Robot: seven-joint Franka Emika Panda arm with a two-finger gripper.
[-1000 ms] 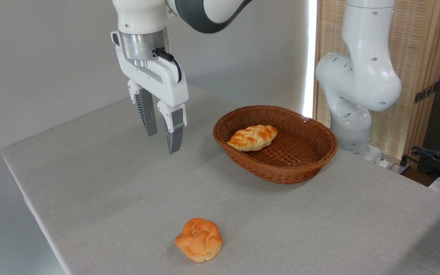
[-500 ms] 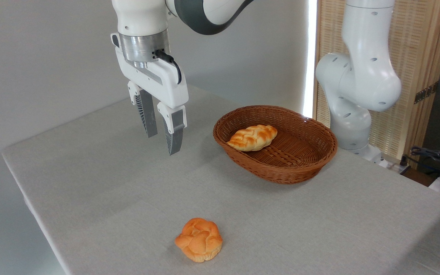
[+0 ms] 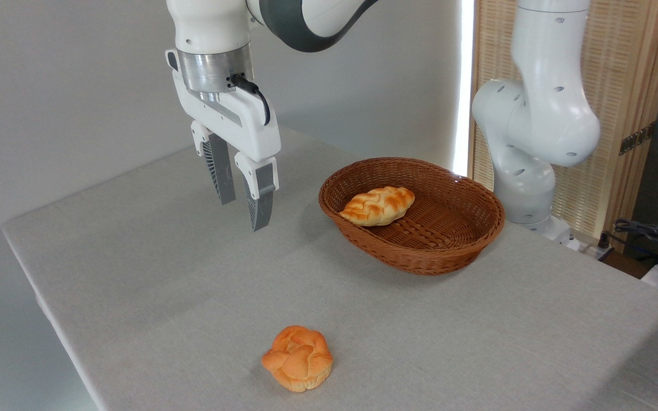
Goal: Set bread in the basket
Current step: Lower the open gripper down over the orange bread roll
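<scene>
The knot-shaped bun lies on the grey surface, well apart from the wicker basket holding a braided loaf, while the gripper hangs above with empty jaws fully spread.

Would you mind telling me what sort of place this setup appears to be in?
Most likely a robotics lab or test room, not a kitchen: a robot arm is mounted beside a cloth-covered table, loose cables lie at the right edge, and only a bun and a basket are set out.
</scene>
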